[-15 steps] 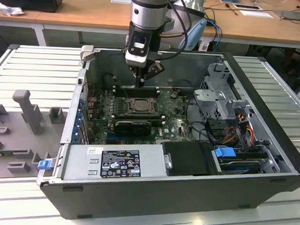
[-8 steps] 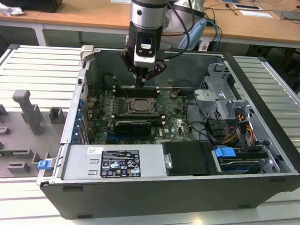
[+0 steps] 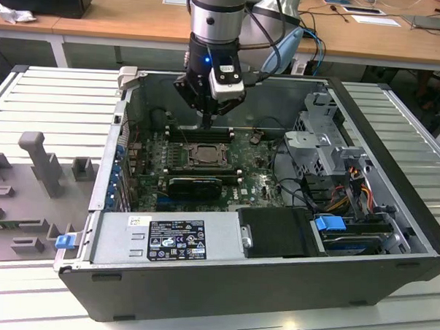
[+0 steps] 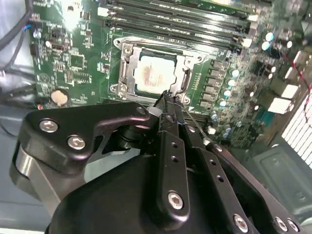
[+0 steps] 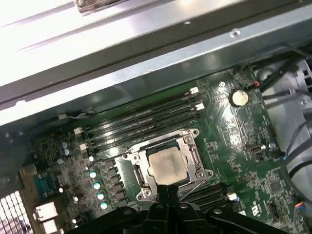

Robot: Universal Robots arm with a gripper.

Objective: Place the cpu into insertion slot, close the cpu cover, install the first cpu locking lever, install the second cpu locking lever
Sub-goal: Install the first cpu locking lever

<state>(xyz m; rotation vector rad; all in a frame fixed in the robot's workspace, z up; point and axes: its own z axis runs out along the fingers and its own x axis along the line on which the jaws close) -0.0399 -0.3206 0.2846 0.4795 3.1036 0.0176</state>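
Note:
The cpu (image 4: 152, 73) (image 5: 167, 165), a pale silver square, lies in the insertion slot (image 3: 203, 155) on the green motherboard. The cpu cover (image 4: 127, 69) (image 5: 196, 157), a silver frame, lies flat around the chip. My gripper (image 4: 168, 97) (image 5: 168, 187) (image 3: 206, 122) hangs just above the socket's edge, its fingers pressed together with nothing seen between them. A thin wire lever (image 5: 105, 157) sticks out sideways from the socket. Another wire lever (image 4: 194, 121) (image 5: 194, 185) runs slanted right beside my fingertips; whether they touch it I cannot tell.
Long black memory slots (image 5: 146, 119) (image 4: 185, 29) run along one side of the socket. More black memory slots sit on the board on the nearer side. The open case's walls (image 3: 222, 282), a drive cage (image 3: 327, 144) and cables (image 3: 350, 185) ring the board.

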